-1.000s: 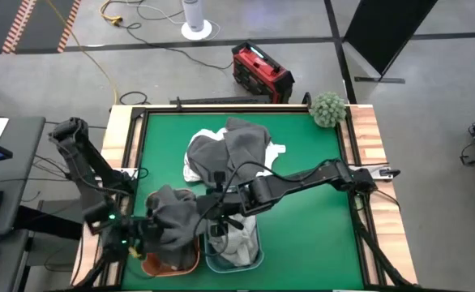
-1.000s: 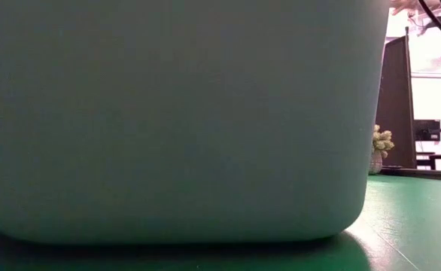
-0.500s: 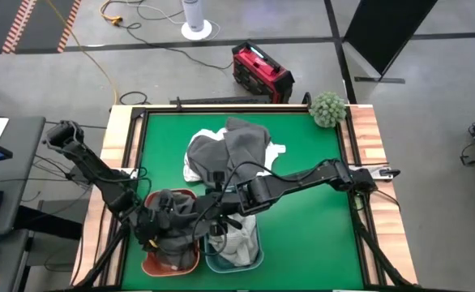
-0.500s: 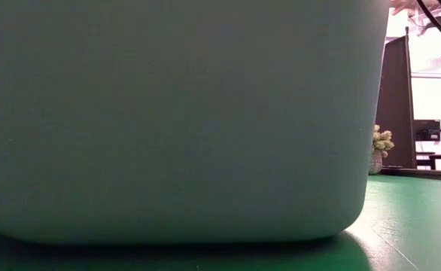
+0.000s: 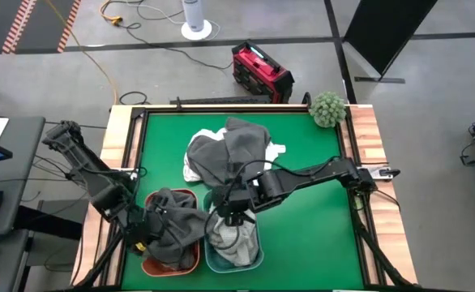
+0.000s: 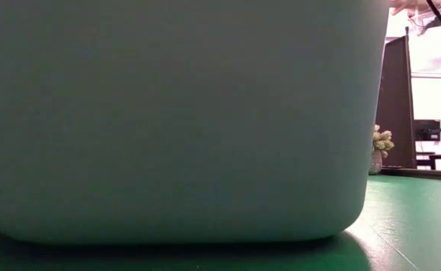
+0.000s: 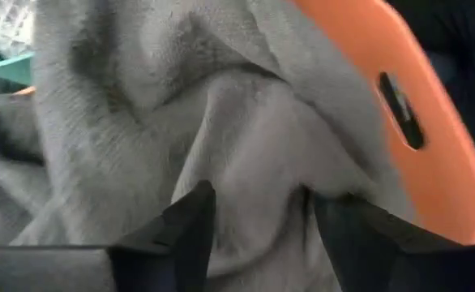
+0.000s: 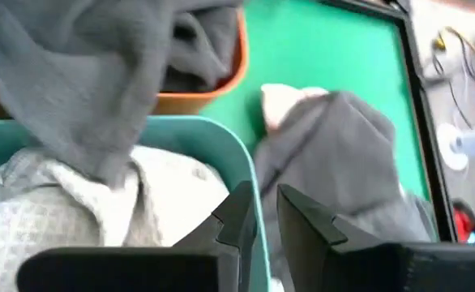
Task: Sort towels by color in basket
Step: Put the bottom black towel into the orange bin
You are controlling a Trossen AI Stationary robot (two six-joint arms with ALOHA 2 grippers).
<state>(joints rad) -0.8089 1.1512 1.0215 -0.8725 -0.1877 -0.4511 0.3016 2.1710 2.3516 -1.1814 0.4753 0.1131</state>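
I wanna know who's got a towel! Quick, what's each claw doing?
Left gripper: open, over the grey towel in the orange basket.
Right gripper: nearly shut, empty.

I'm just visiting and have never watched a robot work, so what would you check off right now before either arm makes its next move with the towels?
1. Dark grey cloth towel is inside the orange plastic basket: ok, though part hangs over the rim.
2. Left pincer has let go of that towel: cannot tell; its fingers stand apart with cloth between them.
3. Right pincer carries nothing: ok, fingers nearly together, at the teal plastic basket's rim.
4. Light cloth towels are inside the teal basket: ok.
5. Sorting finished: not ok; a pile of grey and white towels lies on the green table.
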